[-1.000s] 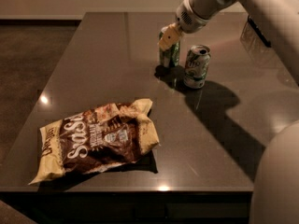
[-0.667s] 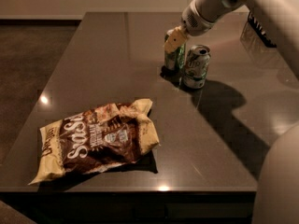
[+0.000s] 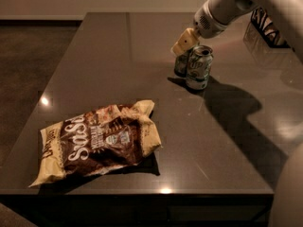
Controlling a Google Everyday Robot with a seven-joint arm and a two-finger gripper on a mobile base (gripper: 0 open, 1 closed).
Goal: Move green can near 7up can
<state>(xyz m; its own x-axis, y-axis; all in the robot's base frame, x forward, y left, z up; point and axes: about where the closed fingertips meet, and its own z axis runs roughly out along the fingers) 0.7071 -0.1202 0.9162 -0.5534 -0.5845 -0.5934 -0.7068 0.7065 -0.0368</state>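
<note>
Since a second earlier, the hand [image 3: 184, 42] and the green can [image 3: 180, 66] beneath it had shifted together to the right, closing the gap to the 7up can [image 3: 199, 67]. At the left of the dark worktop [image 3: 118, 56], near its front edge, lay a crumpled brown and cream snack bag [image 3: 97, 145], well apart from the cans and out of their way. Bare surface lay between the bag and the cans. Farther right and toward the back, the green can stood upright, just beside the 7up can on its left and partly hidden behind it; whether the two touched could not be told. The hand sat open at the green can's top, with the white arm [image 3: 222, 8] reaching in from the upper right. The 7up can stood upright, its silver top in view. Right of it the arm's shadow [image 3: 232, 103] fell across the worktop, and a dark patterned object [image 3: 267, 30] showed at the far right edge, partly covered by the arm. Counted: one snack bag, two cans, one hand.
</note>
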